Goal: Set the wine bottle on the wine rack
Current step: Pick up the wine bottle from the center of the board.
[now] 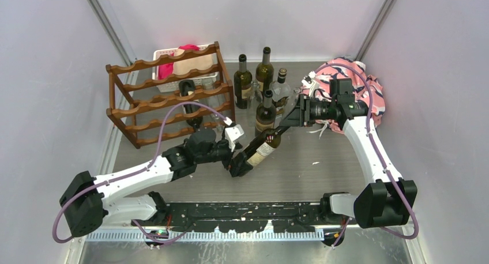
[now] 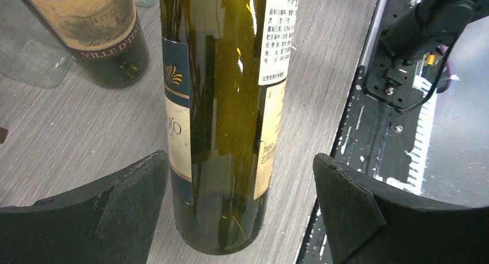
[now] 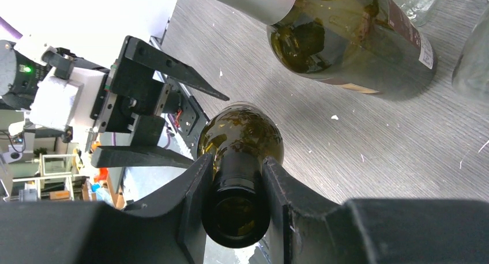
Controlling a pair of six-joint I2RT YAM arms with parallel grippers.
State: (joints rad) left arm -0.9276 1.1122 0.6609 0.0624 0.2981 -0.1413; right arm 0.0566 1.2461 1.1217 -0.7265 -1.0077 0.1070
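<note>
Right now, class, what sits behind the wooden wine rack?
A white slotted basket stands behind the wine rack, holding pink and beige items. The rack's rails cover its lower part; its base is hidden.

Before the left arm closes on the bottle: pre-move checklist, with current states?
1. Right gripper clamped on the wine bottle neck: ok.
2. Bottle base between the jaws of the left gripper: ok.
3. Left fingers touching the glass: not ok, gaps on both sides.
4. Base lifted off the table: ok.
5. Free cradle on the wine rack: ok, only one stored bottle is visible.
</note>
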